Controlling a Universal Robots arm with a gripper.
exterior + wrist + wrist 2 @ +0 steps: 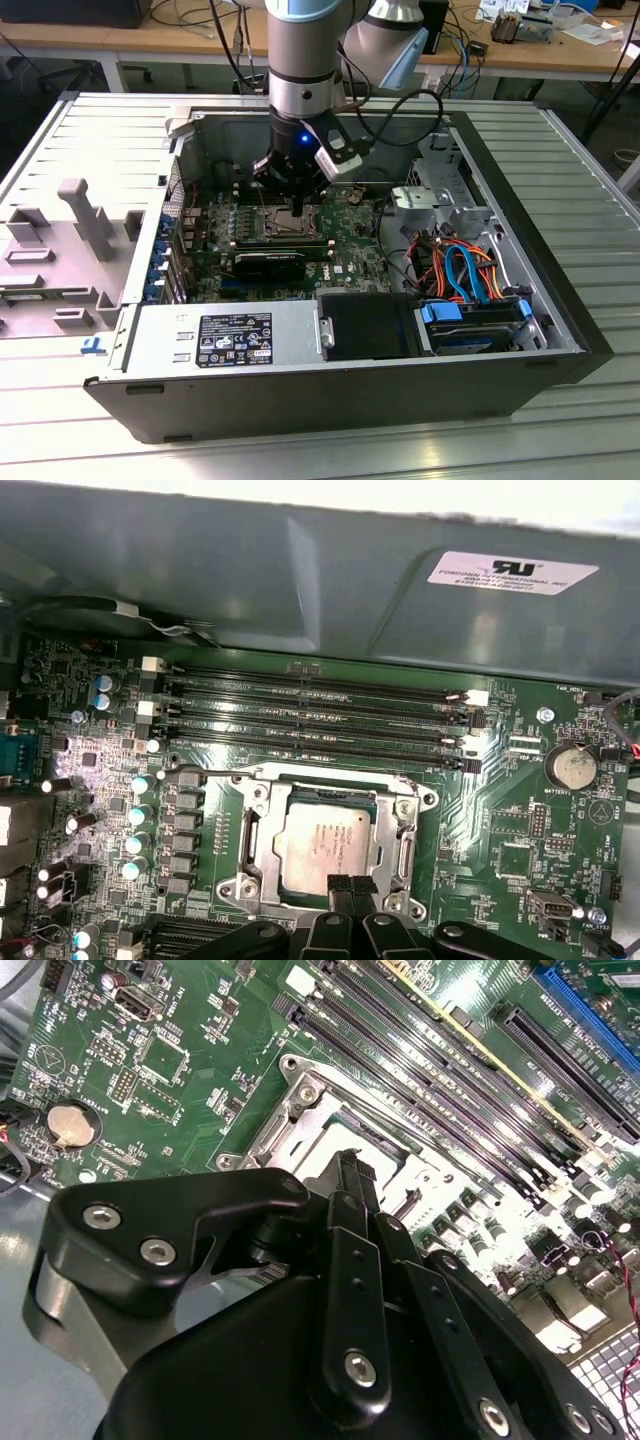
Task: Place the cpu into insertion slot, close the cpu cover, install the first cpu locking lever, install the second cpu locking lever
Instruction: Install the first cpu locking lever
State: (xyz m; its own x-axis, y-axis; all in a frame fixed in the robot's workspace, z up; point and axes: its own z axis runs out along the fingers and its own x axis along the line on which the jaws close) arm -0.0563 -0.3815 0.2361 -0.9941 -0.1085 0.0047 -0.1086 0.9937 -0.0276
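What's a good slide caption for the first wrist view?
Gripper shut at the edge of the chip seated in its socket, below the memory slots.

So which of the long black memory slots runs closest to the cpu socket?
The last memory slot of the four, in the first wrist view: it borders the insertion slot where the cpu sits. The other three lie toward the case wall.

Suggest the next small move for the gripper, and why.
Probably ease straight down a little. The chip already sits under the metal frame, and the gripper, fingers together, hovers at the frame's edge. Whether the frame is latched is unclear.
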